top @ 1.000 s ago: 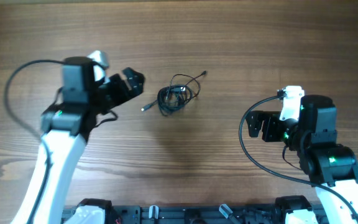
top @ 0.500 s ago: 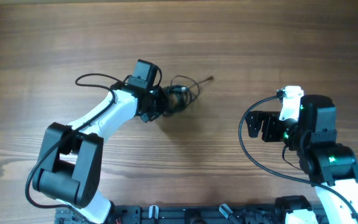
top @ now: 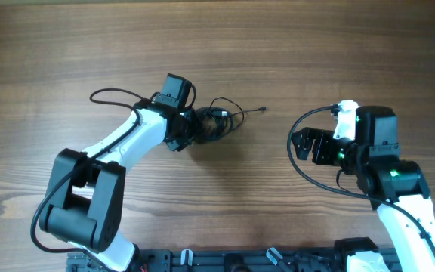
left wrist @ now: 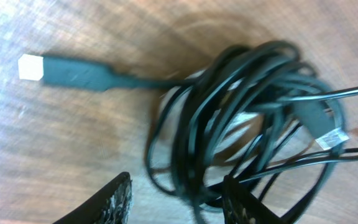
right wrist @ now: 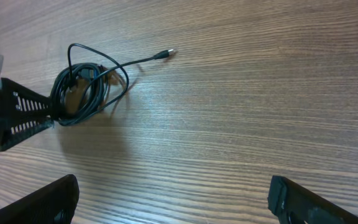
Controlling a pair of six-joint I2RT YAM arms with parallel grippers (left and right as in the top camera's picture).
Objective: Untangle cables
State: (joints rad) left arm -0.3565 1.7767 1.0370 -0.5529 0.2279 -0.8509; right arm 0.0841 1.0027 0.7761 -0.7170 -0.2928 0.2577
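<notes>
The cables lie as one tangled black bundle near the table's middle, with a thin end and small plug trailing right. My left gripper is at the bundle's left side. In the left wrist view its jaws stand partly open, and several strands of the cables run between them, with a gap to the left finger. A white-tipped plug sticks out at upper left. My right gripper is open and holds nothing, well right of the bundle. Its view shows the cables far off.
The wooden table carries nothing else. The left arm's own thick black cable loops out to the left of its wrist. The right arm's cable arcs out to the left of its wrist.
The left arm swung in from the left onto the bundle; its jaws partly closed. The bundle and its trailing plug shifted a little right. The right gripper barely moved.
</notes>
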